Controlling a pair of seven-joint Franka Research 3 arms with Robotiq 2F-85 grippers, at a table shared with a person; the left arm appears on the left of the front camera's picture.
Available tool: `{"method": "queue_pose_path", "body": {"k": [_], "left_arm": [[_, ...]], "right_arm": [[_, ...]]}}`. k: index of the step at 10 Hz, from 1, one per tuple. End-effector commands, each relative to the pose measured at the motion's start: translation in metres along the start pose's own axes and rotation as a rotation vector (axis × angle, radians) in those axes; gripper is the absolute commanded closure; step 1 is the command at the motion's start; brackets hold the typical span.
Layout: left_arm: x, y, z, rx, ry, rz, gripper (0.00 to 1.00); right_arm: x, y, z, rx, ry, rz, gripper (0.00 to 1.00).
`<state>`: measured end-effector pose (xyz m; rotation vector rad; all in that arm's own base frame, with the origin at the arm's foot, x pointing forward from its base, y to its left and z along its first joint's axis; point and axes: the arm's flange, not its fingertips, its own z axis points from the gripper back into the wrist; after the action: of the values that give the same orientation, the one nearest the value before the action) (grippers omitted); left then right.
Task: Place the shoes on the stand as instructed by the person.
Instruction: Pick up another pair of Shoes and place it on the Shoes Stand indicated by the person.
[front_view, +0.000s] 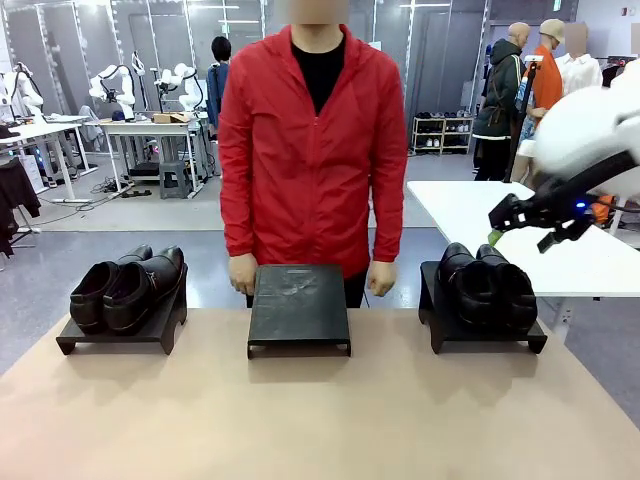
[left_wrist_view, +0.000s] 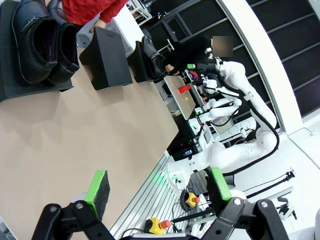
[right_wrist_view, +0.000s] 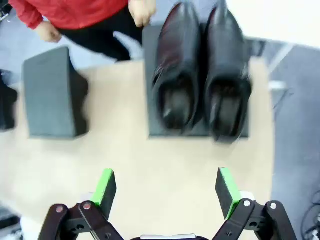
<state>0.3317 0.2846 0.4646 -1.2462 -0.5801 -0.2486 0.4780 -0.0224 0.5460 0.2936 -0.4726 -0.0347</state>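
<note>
A: How does the right gripper (right_wrist_view: 167, 192) stand?

B: Jaws spread wide, nothing between the green pads (right_wrist_view: 106, 186). It hangs above the table (right_wrist_view: 150, 170), looking down on the right pair of shoes (right_wrist_view: 202, 70) sitting side by side on their black stand (right_wrist_view: 150, 75). In the front view it (front_view: 515, 222) is raised at the table's right side, above and just right of that pair (front_view: 490, 285).

A: And the left gripper (left_wrist_view: 157, 190)?

B: Also wide open and empty, out past the table's near edge.

A: The other shoes?

B: The second pair (front_view: 128, 288) rests on the left stand (front_view: 120, 335). The middle stand (front_view: 299, 308) is bare.

A: The person (front_view: 312, 150)?

B: Behind the middle stand, 1 hand (front_view: 242, 273) at each side of it, low at the table's far edge
</note>
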Motion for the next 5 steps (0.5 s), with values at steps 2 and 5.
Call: {"method": "queue_pose_path", "body": {"k": [2, 5], "left_arm": [[-0.002, -0.003, -0.002, -0.005, -0.014, -0.016, 0.00], [-0.002, -0.003, -0.002, -0.005, -0.014, -0.016, 0.00]], "right_arm": [[-0.060, -0.079, 0.037, 0.409, 0.114, -0.082, 0.00], [-0.131, -0.141, 0.038, 0.745, 0.019, -0.138, 0.00]]}}
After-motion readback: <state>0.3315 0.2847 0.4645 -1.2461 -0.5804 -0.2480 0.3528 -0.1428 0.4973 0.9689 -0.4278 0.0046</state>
